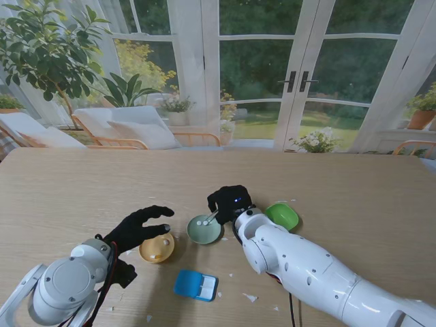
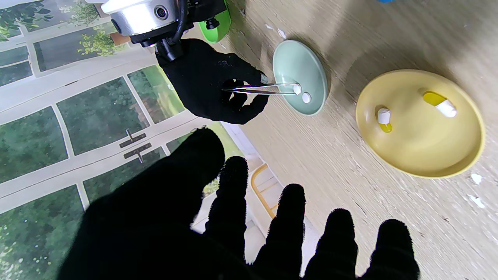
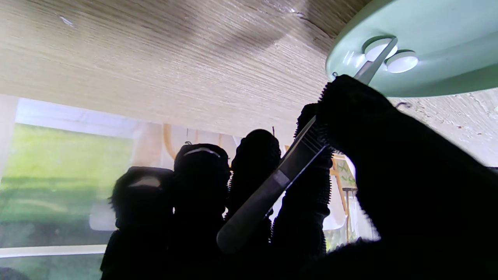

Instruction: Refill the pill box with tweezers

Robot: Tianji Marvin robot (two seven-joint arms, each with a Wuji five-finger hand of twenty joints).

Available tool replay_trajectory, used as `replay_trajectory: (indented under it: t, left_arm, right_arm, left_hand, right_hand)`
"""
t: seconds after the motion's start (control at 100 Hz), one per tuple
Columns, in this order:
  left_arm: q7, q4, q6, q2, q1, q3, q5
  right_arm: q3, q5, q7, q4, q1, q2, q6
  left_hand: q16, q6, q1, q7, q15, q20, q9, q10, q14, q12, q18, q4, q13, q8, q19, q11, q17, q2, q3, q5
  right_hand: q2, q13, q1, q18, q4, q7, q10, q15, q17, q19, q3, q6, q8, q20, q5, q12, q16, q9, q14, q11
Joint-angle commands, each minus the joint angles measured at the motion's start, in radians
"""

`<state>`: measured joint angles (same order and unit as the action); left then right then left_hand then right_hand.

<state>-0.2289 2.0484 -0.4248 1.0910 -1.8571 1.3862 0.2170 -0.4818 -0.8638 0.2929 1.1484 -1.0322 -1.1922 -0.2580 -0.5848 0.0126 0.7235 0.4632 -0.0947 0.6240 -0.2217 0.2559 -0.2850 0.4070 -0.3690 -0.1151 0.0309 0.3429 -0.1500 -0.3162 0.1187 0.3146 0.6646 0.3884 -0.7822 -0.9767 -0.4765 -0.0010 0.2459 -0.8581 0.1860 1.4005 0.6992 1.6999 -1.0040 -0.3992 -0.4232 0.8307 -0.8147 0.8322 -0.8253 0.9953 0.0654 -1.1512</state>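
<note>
Near the middle of the wooden table (image 1: 82,191), toward the edge closest to the robot, the right hand (image 1: 228,203) in its black knit glove pinches a pair of metal tweezers (image 2: 264,89). Thumb and forefinger press the ribbed grip; the other fingers (image 3: 202,171) curl loosely beside the handle, touching nothing else. The tweezers are slim, bright steel, tapering to fine tips. Their tips reach into the pale green dish (image 2: 299,64), a shallow, smooth, matte round dish, and sit at one of two small white round pills (image 2: 297,89); the second pill (image 2: 306,97) lies just beside it. Whether the tips actually clamp the pill cannot be told.

Left hand (image 1: 139,228), same black glove, hovers over the table with palm facing sideways, its fingers (image 2: 290,210) spread apart and slightly bent, holding nothing. Its fingertips hang near the rim of the yellow dish (image 1: 157,248), apparently not touching it. That dish is round, shallow and glossy, and holds two capsules (image 2: 437,103), each half yellow, half white.

Blue pill box (image 1: 196,285), a flat plastic rectangle with rounded corners, lies nearer the robot-side table edge, between the two arms, well apart from the tweezers; one end shows a pale open compartment. A bright green dish (image 1: 282,215) sits just right of the right hand. Small white flecks lie scattered on the grained, matte wood
</note>
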Motion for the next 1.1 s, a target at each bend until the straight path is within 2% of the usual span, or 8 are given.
replay_trajectory:
  t: [0.0,0.14,0.3,0.52,0.73,0.92,1.09]
  left_arm:
    - [-0.016,0.006,-0.004,0.000,-0.003,0.001,-0.001]
    - [-0.015,0.006,-0.006,0.000,-0.003,0.002,-0.002]
    - [-0.015,0.007,-0.011,0.001,-0.003,0.002,-0.004]
    - [-0.020,0.009,-0.015,0.000,-0.004,0.002,-0.009]
    - [-0.020,0.018,-0.005,-0.001,-0.015,0.007,-0.007]
    - [-0.017,0.022,0.001,0.000,-0.022,0.012,-0.005]
    - [-0.018,0.022,0.005,0.000,-0.023,0.012,-0.004]
  right_arm:
    - [-0.007,-0.004,-0.012,0.013,-0.011,-0.005,0.005]
    - [-0.051,-0.022,-0.028,0.072,-0.050,0.014,0.007]
    - [-0.138,-0.075,-0.064,0.190,-0.137,0.049,0.012]
    - [-0.292,-0.194,-0.134,0.397,-0.321,0.099,0.039]
    - [-0.405,-0.277,-0.186,0.554,-0.491,0.125,0.089]
    - [-0.444,-0.315,-0.217,0.621,-0.591,0.139,0.134]
    - [-0.435,-0.332,-0.222,0.619,-0.617,0.147,0.153]
  left_hand:
    - [0.004,-0.042,0.009,-0.001,0.014,-0.009,0.006,-0.040,0.023,-0.003,0.031,0.028,-0.025,-0.008,0.021,-0.004,-0.006,-0.006,-0.009,-0.022]
    - [0.004,-0.043,0.008,-0.001,0.014,-0.009,0.005,-0.042,0.023,-0.003,0.031,0.028,-0.025,-0.009,0.021,-0.004,-0.006,-0.005,-0.009,-0.022]
    - [0.003,-0.043,0.008,-0.001,0.014,-0.008,0.006,-0.042,0.024,-0.002,0.032,0.027,-0.025,-0.008,0.020,-0.005,-0.006,-0.007,-0.009,-0.024]
    - [0.004,-0.043,0.009,0.000,0.014,-0.008,0.007,-0.042,0.024,-0.002,0.031,0.027,-0.025,-0.009,0.020,-0.005,-0.006,-0.007,-0.011,-0.027]
    - [0.004,-0.043,0.009,0.000,0.014,-0.007,0.007,-0.043,0.024,-0.002,0.031,0.028,-0.025,-0.009,0.019,-0.005,-0.006,-0.006,-0.011,-0.030]
    - [0.004,-0.044,0.008,0.000,0.014,-0.007,0.007,-0.043,0.023,-0.003,0.031,0.028,-0.025,-0.009,0.020,-0.004,-0.005,-0.006,-0.010,-0.031]
    - [0.004,-0.044,0.009,0.000,0.014,-0.007,0.005,-0.042,0.023,-0.003,0.031,0.028,-0.025,-0.010,0.020,-0.005,-0.006,-0.006,-0.010,-0.031]
  right_hand:
    - [0.018,-0.024,-0.028,-0.023,-0.012,-0.083,0.038,0.022,0.008,0.064,-0.051,-0.062,-0.021,0.003,-0.075,0.004,-0.008,0.022,0.001,-0.032]
    - [0.018,-0.025,-0.028,-0.021,-0.010,-0.087,0.036,0.023,0.010,0.066,-0.051,-0.062,-0.020,0.004,-0.077,0.004,-0.007,0.023,0.002,-0.032]
    - [0.019,-0.025,-0.033,-0.020,-0.011,-0.094,0.036,0.024,0.008,0.066,-0.051,-0.062,-0.023,0.004,-0.082,0.004,-0.007,0.025,0.001,-0.033]
    - [0.022,-0.024,-0.039,-0.020,-0.012,-0.095,0.034,0.025,0.007,0.066,-0.044,-0.057,-0.022,0.005,-0.080,0.004,-0.008,0.024,-0.002,-0.032]
    - [0.025,-0.019,-0.044,-0.019,-0.015,-0.095,0.030,0.025,0.004,0.066,-0.038,-0.054,-0.021,0.006,-0.079,0.005,-0.008,0.022,-0.004,-0.031]
    - [0.027,-0.019,-0.046,-0.018,-0.018,-0.095,0.030,0.024,0.004,0.065,-0.031,-0.054,-0.023,0.007,-0.078,0.006,-0.009,0.021,-0.002,-0.031]
    - [0.028,-0.019,-0.046,-0.018,-0.019,-0.094,0.030,0.024,0.004,0.065,-0.027,-0.054,-0.023,0.008,-0.078,0.006,-0.009,0.021,0.000,-0.030]
